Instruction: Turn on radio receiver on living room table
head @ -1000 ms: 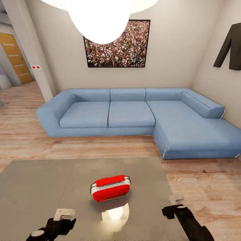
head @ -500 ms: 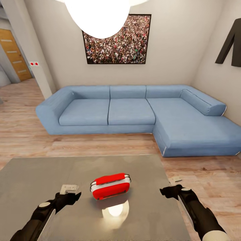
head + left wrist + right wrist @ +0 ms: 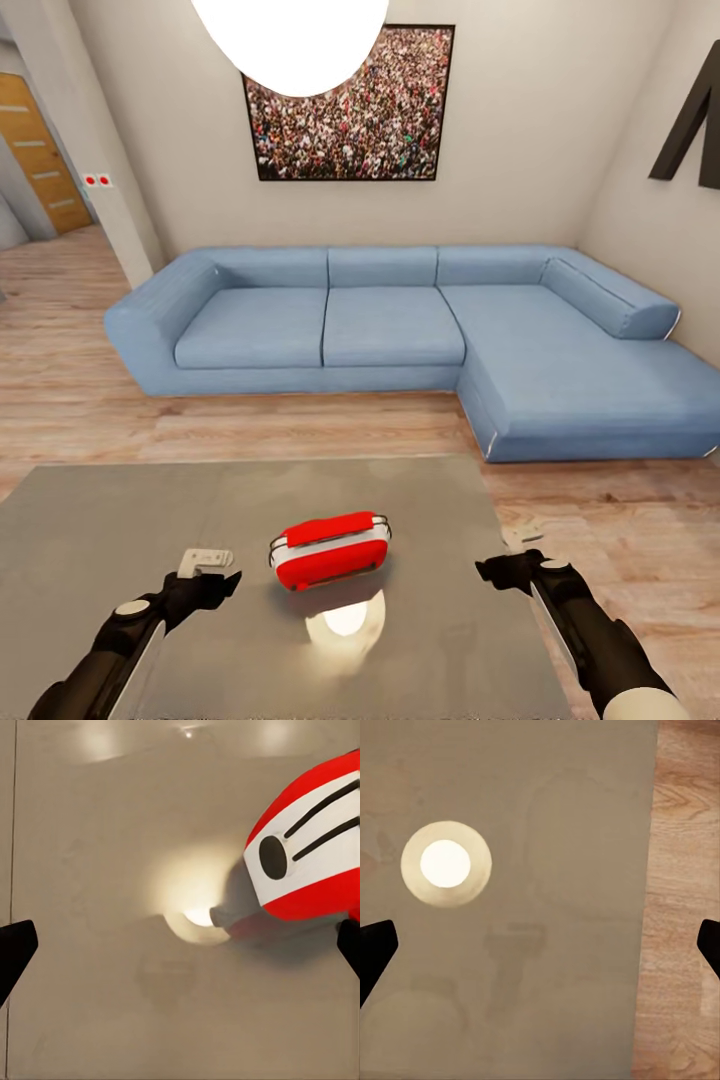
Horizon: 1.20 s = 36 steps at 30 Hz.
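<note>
On the table (image 3: 120,520), head view: radio receiver (image 3: 330,551) near the middle, untouched; left gripper (image 3: 205,572) and right gripper (image 3: 520,553) hover on either side, well apart from it.

Left wrist view: fingers (image 3: 15,949) spread wide, empty; receiver's round black dial (image 3: 273,856) faces the camera.

Right wrist view: fingers (image 3: 375,941) spread, bare tabletop below (lamp glare).

Judgement: approach done, switching-on remains.

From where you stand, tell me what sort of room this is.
A living room, most likely: a blue L-shaped sofa, a framed crowd photo on the wall, and a low grey table bearing a red radio receiver.
</note>
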{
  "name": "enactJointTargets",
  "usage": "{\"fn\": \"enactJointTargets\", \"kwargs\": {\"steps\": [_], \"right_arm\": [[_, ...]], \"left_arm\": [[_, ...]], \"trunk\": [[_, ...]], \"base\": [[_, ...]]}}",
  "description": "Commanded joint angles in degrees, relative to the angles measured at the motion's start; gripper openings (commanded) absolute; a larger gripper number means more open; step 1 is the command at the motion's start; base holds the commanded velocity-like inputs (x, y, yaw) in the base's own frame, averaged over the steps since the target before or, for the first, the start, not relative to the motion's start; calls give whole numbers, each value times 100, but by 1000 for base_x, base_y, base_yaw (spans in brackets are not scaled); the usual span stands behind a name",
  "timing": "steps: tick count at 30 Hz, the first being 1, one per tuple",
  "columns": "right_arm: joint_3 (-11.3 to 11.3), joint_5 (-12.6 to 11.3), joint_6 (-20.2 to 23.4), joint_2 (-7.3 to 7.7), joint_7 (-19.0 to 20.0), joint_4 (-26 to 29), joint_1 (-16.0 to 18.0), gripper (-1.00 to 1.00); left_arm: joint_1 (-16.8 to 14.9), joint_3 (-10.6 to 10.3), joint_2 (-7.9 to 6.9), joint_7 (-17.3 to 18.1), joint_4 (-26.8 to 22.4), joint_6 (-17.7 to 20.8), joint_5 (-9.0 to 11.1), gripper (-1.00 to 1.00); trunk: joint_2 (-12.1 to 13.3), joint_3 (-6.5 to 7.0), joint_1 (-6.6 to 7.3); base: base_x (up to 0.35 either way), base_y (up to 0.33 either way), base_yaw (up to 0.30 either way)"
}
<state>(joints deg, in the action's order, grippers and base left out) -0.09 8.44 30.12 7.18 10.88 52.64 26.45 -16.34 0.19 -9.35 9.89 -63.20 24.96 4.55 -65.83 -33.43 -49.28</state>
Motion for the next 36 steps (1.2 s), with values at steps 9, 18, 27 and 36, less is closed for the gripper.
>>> {"fn": "enactJointTargets", "kwargs": {"steps": [9, 18, 27, 36], "right_arm": [[28, 0, 8, 1, -7, 71, 0, 100], [28, -6, 0, 34, -3, 384, 0, 100], [-15, -27, -5, 33, -1, 403, 0, 100], [-26, -35, -6, 37, 2, 405, 0, 100]], "left_arm": [[0, -1, 27, -11, 0, 0, -6, 100], [0, -1, 30, -13, -1, 0, -7, 100], [0, -1, 30, -14, -13, 0, -12, 100], [0, -1, 30, -10, -30, 0, -15, 100]], "trunk": [[0, -70, 0], [0, -91, 0], [0, -164, 0], [0, -246, 0]], "base": [[0, 0, 3], [0, 0, -7], [0, 0, -60], [0, 0, -67]]}}
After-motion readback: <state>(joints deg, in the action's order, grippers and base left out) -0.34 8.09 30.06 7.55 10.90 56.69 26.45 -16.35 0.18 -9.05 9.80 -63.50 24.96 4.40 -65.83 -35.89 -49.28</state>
